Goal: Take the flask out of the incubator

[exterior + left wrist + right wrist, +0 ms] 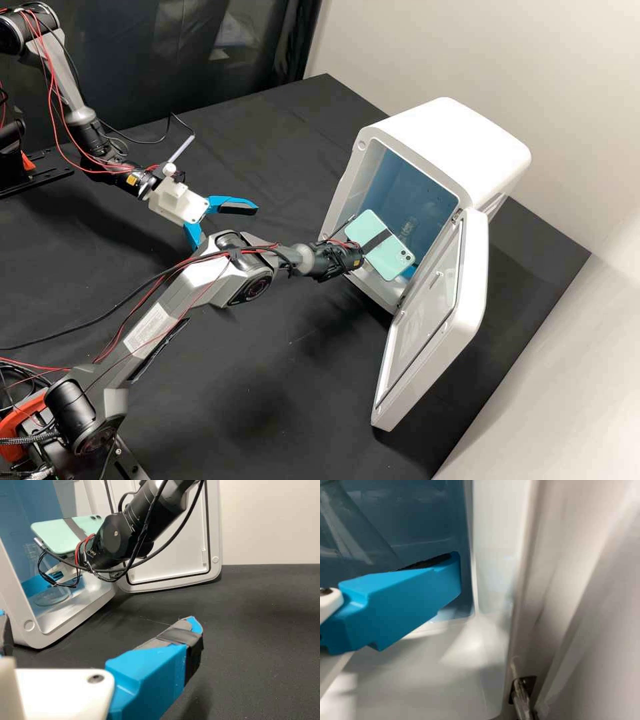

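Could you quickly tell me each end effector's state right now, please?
Left end effector: open, holding nothing.
Right end effector: inside incubator, cannot tell.

text: none legible | arm sticker [142, 338]: print too small to read

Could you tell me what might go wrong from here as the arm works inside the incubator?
The phone and loose cables on the right arm sit in the incubator mouth and might snag its frame on withdrawal. Its wrist view shows the inner wall by the door hinge very near, so a scrape seems possible. The clear flask could get knocked.
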You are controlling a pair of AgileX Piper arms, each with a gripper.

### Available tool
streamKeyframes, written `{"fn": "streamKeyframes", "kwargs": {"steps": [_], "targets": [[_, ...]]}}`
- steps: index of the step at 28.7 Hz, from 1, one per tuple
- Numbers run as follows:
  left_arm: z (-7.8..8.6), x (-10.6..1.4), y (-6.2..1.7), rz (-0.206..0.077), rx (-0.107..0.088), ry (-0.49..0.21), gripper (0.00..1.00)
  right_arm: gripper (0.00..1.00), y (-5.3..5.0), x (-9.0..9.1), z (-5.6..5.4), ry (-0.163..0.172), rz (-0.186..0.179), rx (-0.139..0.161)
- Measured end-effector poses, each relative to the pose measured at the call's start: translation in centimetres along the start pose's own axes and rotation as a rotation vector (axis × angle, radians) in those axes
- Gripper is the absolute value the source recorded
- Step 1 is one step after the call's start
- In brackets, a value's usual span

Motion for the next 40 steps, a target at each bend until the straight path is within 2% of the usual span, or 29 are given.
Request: {"fn": "streamKeyframes", "kwargs": {"steps": [3,11,17,21,22,40], "targets": [[0.0,0.0,0.0,0.0,0.0,0.0,1.0,1.0,0.2,-0.1,-0.1,0.006,0.001,-0.014],[0.0,0.0,0.0,0.0,0.0,0.0,1.0,1.0,0.4,-0.1,-0.3,0.009,0.005,-0.014],[0.0,0.0,0.0,0.0,0.0,0.0,1.0,1.0,1.7,-0.8,-1.5,0.034,0.03,-0.012],[0.0,0.0,0.06,0.002,0.0,0.0,1.0,1.0,2.0,-1.0,-1.9,0.042,0.038,-0.011],[0.0,0.0,0.06,0.002,0.0,0.0,1.0,0.0,2.1,-1.0,-1.9,0.043,0.039,-0.011],[0.0,0.0,0.06,0.002,0.0,0.0,1.0,0.0,2.1,-1.0,-1.9,0.043,0.039,-0.011]]}}
